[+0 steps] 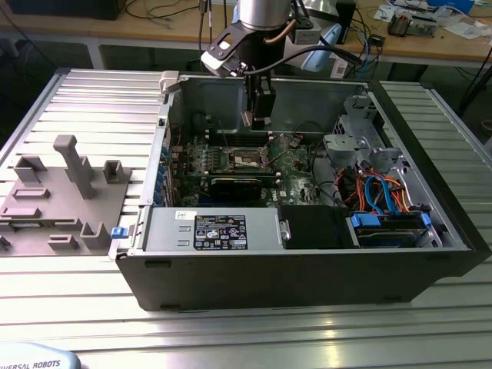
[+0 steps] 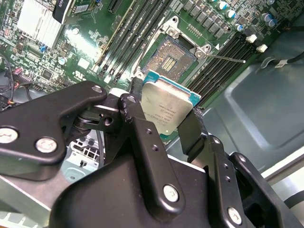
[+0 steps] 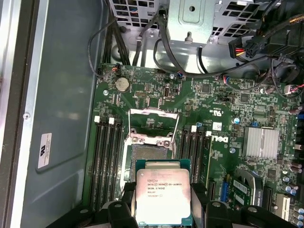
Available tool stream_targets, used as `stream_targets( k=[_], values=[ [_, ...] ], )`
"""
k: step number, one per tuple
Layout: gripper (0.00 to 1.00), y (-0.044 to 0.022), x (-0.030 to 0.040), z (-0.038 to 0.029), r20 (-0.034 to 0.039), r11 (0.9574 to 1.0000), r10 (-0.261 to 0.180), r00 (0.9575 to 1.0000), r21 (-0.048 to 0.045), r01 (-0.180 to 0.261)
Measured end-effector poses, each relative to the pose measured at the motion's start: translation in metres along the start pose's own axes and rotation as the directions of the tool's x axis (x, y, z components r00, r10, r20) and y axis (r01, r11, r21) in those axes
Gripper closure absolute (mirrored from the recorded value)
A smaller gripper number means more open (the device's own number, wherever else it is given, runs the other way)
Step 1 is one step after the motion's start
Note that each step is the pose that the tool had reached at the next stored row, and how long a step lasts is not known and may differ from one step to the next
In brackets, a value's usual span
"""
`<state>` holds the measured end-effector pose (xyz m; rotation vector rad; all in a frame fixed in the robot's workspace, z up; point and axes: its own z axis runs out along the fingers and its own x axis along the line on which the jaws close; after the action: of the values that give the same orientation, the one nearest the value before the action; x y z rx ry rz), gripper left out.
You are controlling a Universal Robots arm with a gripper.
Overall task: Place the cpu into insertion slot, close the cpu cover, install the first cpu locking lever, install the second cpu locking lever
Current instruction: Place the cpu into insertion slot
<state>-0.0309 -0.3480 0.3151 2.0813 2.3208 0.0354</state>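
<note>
above the insertion slot (image 2: pixel 168 59), the pincer (image 1: pixel 258 121) grips the cpu (image 3: pixel 163 197).

The cpu (image 3: pixel 163 197) is a small flat square chip with a silvery-grey metal top on a green-edged base. The hand (image 2: pixel 164 115) clamps it at two opposite edges and holds it above the green board, metal top facing both wrist views. Near it lies the insertion slot (image 3: pixel 150 153), a dark square socket with a silvery rim, uncovered and empty. The cpu cover (image 3: pixel 153 112), a thin silvery frame, is swung open on the slot's side away from the chip.
</note>
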Motion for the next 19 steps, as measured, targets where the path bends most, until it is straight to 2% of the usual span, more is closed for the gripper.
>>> stream_targets(
  k=[7,19],
  values=[
    [0.46,-0.0001,0.0,0.0003,-0.0045,1.0,0.001,1.0,-0.0005,-0.001],
    [0.46,-0.0001,-0.0001,0.0003,-0.004,1.0,0.008,1.0,-0.0004,-0.008]
  ],
)
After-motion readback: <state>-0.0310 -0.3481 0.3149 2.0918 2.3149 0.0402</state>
